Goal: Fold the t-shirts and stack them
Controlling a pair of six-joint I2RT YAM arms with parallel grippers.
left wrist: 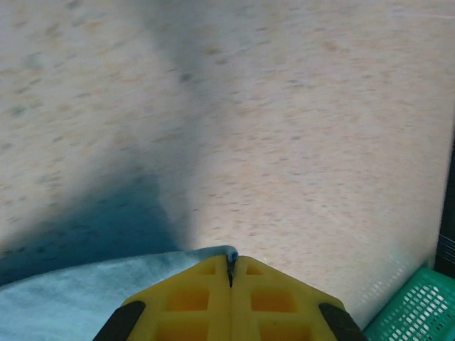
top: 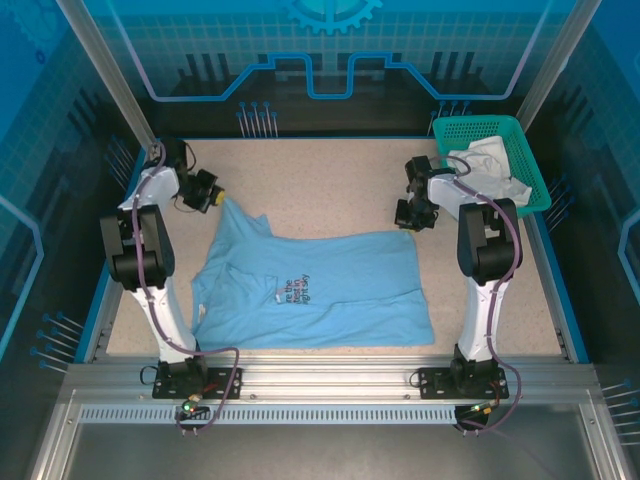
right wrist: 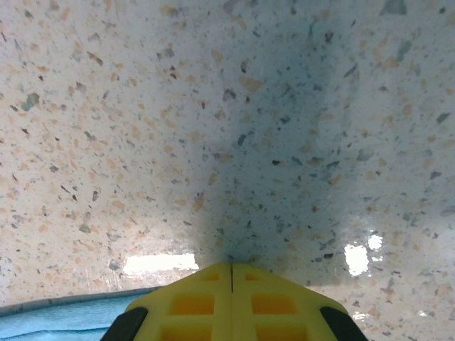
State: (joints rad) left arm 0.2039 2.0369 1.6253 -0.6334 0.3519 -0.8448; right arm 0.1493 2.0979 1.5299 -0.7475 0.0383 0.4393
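Note:
A light blue t-shirt (top: pixel 315 290) with a small dark-and-red chest print lies spread flat in the middle of the table. My left gripper (top: pixel 207 192) is at its far left corner, shut, with a small roll of blue cloth (left wrist: pixel 231 253) pinched at the tips of its yellow fingers (left wrist: pixel 192 302). My right gripper (top: pixel 411 214) is at the shirt's far right corner, its yellow fingers (right wrist: pixel 274 302) shut and low over the bare table. No cloth shows between them. The shirt's edge (right wrist: pixel 64 320) runs off to their left. A white t-shirt (top: pixel 490 165) lies crumpled in the basket.
The teal mesh basket (top: pixel 525 150) stands at the table's far right corner, just behind the right arm, and its corner (left wrist: pixel 419 312) shows in the left wrist view. Speckled tabletop (top: pixel 320 180) stretches beyond the shirt. Blue walls close in the table.

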